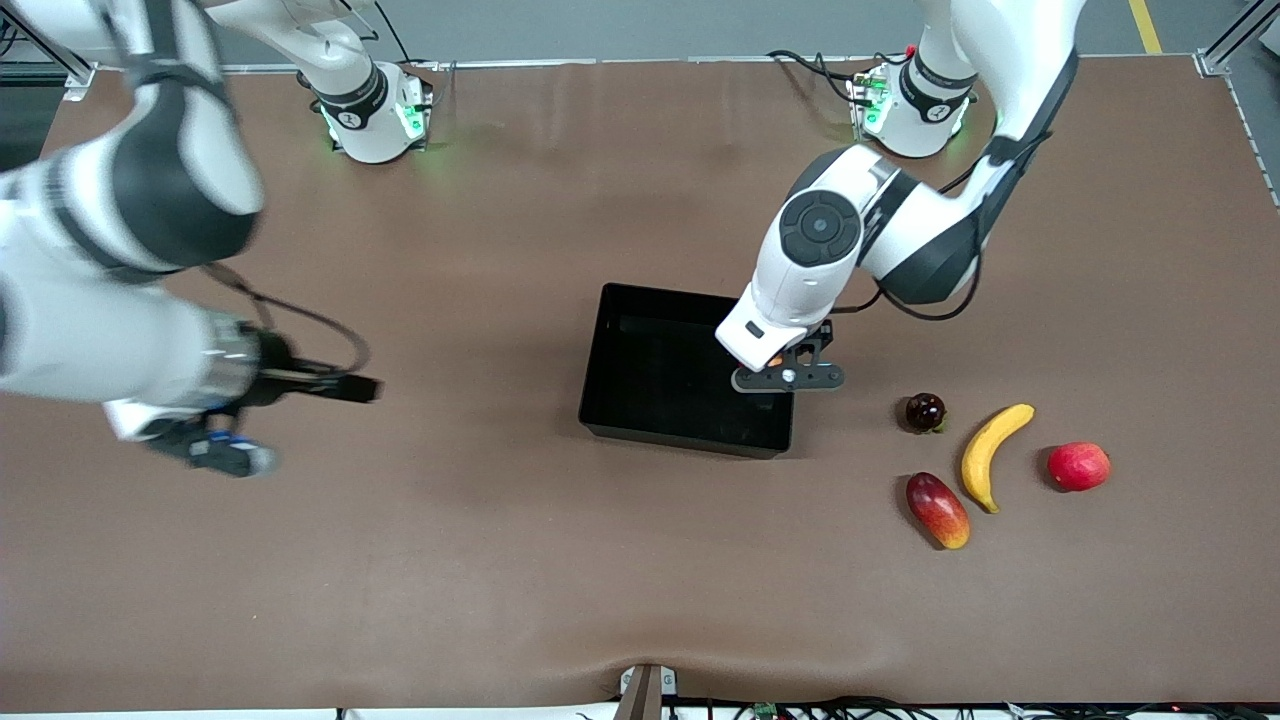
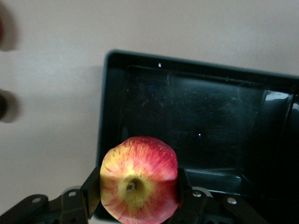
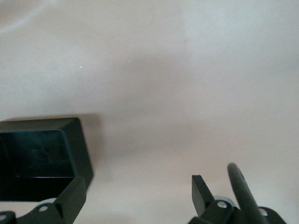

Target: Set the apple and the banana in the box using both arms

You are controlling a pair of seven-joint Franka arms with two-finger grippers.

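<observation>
Apple [image 2: 138,179] sits clamped in left gripper [image 2: 135,191] over box [image 2: 196,70] edge.

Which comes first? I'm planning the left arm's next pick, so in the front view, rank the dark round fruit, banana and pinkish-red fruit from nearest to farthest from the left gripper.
The left gripper, holding the apple, is over the box edge.
1. Dark round fruit, closest to the box.
2. Banana, beside it.
3. Pinkish-red fruit, toward the left arm's end of the table.

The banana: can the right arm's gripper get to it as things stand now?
Probably not easily. The banana lies at the left arm's end of the table, while the right gripper, open and empty, is at the right arm's end, with the box and left gripper between.
</observation>
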